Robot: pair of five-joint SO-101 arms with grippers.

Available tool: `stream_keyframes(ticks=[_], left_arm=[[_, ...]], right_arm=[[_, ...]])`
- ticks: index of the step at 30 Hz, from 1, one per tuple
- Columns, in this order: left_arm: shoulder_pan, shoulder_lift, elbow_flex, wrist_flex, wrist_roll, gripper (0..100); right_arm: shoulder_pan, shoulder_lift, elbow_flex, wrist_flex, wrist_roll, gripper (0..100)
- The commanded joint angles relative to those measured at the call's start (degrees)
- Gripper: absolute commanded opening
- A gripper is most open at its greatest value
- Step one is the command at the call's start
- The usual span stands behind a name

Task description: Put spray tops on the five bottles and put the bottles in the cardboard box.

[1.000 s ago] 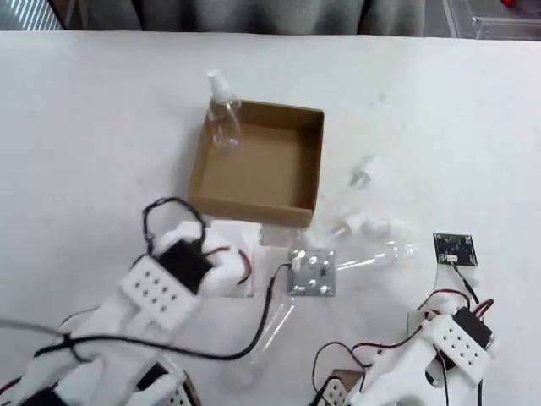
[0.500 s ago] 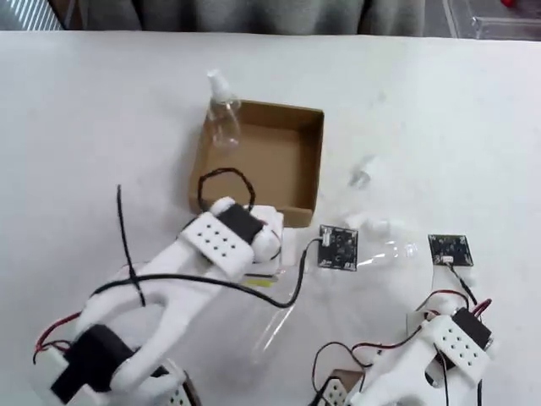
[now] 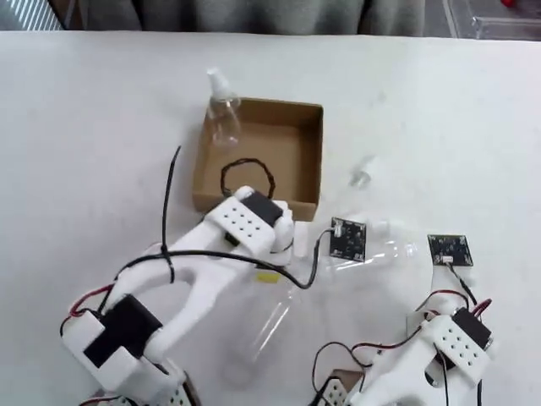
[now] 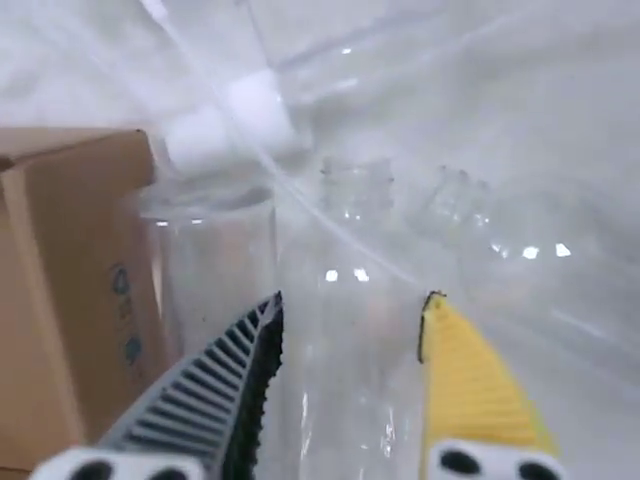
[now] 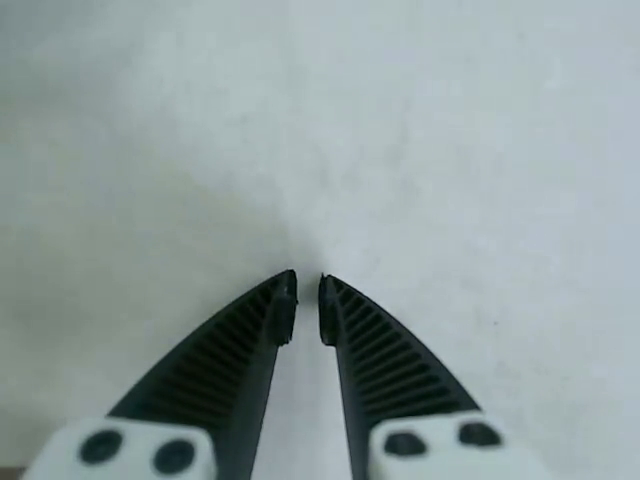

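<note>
Table: your white table (image 3: 84, 127) carries everything.
Left arm: your left arm (image 3: 194, 279) stretches across the table, with its wrist at the near wall of the cardboard box.
Right arm: your right arm (image 3: 439, 347) sits at the near right corner, well apart from the box.
Cardboard box: the cardboard box (image 3: 317, 161) is open-topped near the middle of the table; the left wrist view has its outer wall (image 4: 60, 300) just beside the black finger.
Standing bottle: one standing bottle (image 3: 223, 118), spray top on, is upright at the box's far left corner (inside or just outside, you cannot tell).
Lying bottles: a clear bottle (image 3: 376, 252) lies on its side to the right of the left wrist; a second bottle (image 3: 266, 326) lies nearer you.
Left gripper: your left gripper (image 4: 353, 300) is spread wide, with an uncapped bottle (image 4: 350, 350) between its fingers; contact cannot be made out.
Right gripper: your right gripper (image 5: 304, 300) has its tips pressed almost together over bare table, pinching nothing.
Spray tops: white spray tops (image 4: 232, 118) lie just beyond the bottles' necks.
Small piece: a small clear piece (image 3: 361, 178) lies to the right of the box.
</note>
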Motion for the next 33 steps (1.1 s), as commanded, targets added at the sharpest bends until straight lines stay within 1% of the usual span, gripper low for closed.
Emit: stream_keyframes(ticks=[1, 11, 16, 21, 26, 33], left_arm=[[-0.7, 1.4, -1.5, -0.6, -0.5, 21], [-1.3, 0.4, -1.1, 7.6, -0.3, 20], [-4.7, -4.4, 5.2, 5.9, -0.5, 20], [-9.2, -13.2, 13.4, 5.1, -0.6, 20], [-13.1, -26.5, 21.6, 5.5, -0.6, 20], [-22.4, -41.7, 31.4, 5.5, 0.0, 20]], right_arm=[[0.0, -1.1, -0.2, -0.8, 0.6, 2.8], [0.0, -1.1, -0.2, -0.9, 0.6, 2.8], [0.0, -1.1, -0.2, -0.9, 0.7, 2.8], [0.0, -1.1, -0.2, -0.9, 0.7, 2.8], [0.0, -1.1, -0.1, -0.9, 0.7, 2.8], [0.0, -1.1, -0.1, -0.9, 0.7, 2.8]])
